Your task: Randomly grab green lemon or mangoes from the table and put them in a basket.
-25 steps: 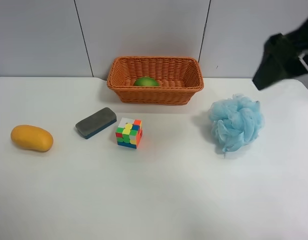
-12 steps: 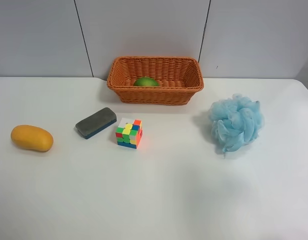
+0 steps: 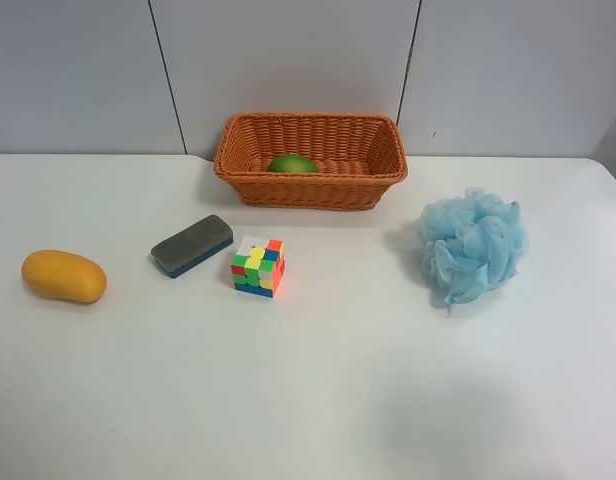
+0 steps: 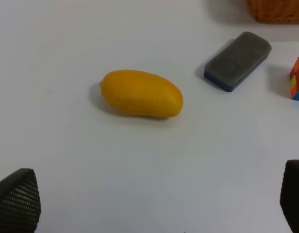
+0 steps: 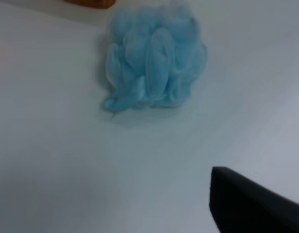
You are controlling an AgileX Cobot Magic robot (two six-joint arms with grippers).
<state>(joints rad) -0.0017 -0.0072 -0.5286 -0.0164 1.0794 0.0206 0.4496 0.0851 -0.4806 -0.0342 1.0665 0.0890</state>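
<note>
The green lemon (image 3: 293, 164) lies inside the orange wicker basket (image 3: 310, 190) at the back of the white table (image 3: 338, 390). The yellow-orange mango (image 3: 63, 276) lies on the table at the exterior high view's left. It also shows in the left wrist view (image 4: 141, 93). My left gripper (image 4: 154, 199) is open and empty, its fingertips (image 4: 16, 204) spread wide, apart from the mango and on the near side of it. In the right wrist view only one dark finger (image 5: 251, 206) shows, with nothing in it. No arm shows in the exterior high view.
A grey eraser (image 3: 191, 245) and a colourful puzzle cube (image 3: 257, 266) lie in front of the basket, between it and the mango. A blue bath pouf (image 3: 472, 245) sits at the exterior high view's right; it also shows in the right wrist view (image 5: 154, 60).
The dark arm at the exterior high view's upper right has drawn out of that view. The objects have not moved.
</note>
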